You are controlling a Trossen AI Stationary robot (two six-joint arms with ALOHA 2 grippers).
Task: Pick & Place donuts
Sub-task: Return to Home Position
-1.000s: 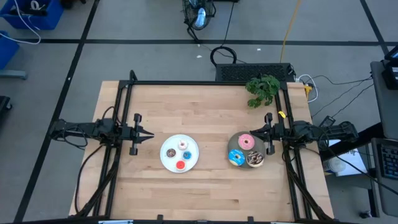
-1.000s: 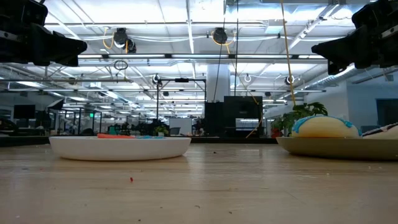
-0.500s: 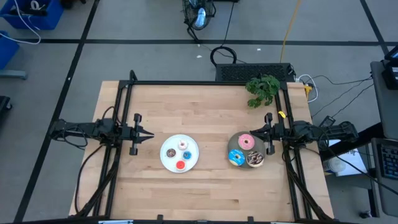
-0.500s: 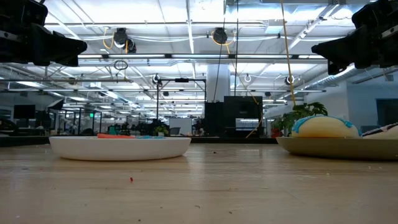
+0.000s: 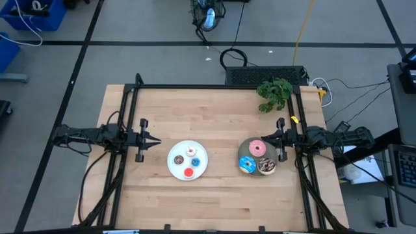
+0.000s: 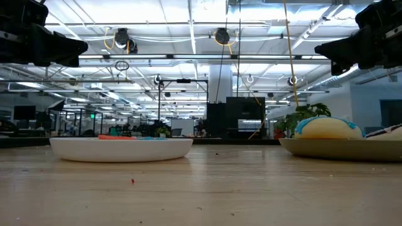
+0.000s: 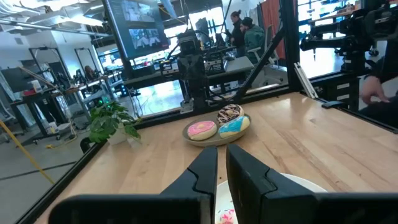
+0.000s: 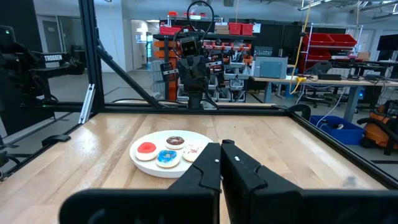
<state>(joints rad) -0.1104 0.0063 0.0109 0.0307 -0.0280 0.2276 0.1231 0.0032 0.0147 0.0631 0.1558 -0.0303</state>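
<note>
Both claws clenched, empty. Small donuts (image 5: 189, 172) on white plate (image 5: 202, 153); big donuts (image 5: 258, 149) on grey plate (image 5: 245, 151), right of it. R claw (image 5: 265, 136) nearer those; L claw (image 5: 155, 140) left of white plate. Nothing left to grab, I reckon.

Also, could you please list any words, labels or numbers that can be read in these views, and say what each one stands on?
"TROSSEN": white lettering on a dark arm segment beyond the table frame, seen in the right wrist view.
Monitor in the room, left wrist view: its contents are too small to read.
Nothing else is legible in any view.
</note>
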